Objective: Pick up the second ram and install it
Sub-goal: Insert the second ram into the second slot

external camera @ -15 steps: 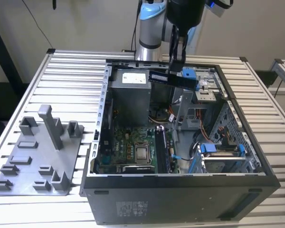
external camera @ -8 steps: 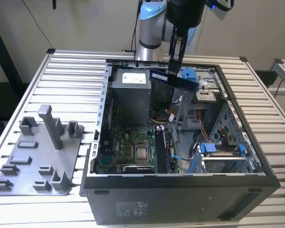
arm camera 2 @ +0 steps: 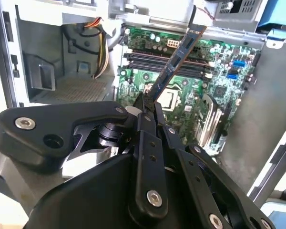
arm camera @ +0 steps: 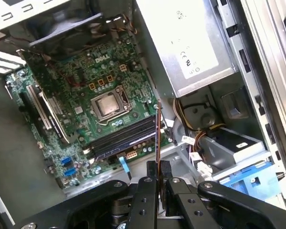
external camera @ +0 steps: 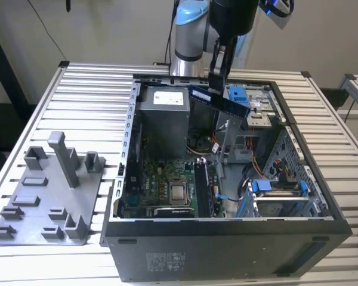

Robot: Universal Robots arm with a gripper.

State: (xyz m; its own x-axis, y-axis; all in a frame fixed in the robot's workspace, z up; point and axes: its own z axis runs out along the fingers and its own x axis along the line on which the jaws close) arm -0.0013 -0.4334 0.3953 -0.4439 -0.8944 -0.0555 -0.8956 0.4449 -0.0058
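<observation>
Clamping the second ram (external camera: pixel 230 104) near its middle, the gripper (external camera: pixel 215 84) holds it slanting down toward the exterior view's right.

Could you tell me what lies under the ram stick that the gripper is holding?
Under the second ram, clamped in the gripper above the open case, both wrist views show long memory slots beside the processor socket on the motherboard. The gripper's body hides what lies nearest it.

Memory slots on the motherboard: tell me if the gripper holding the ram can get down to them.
Probably yes. The gripper holds the ram above the open case, and in both wrist views nothing lies between it and the memory slots.
</observation>
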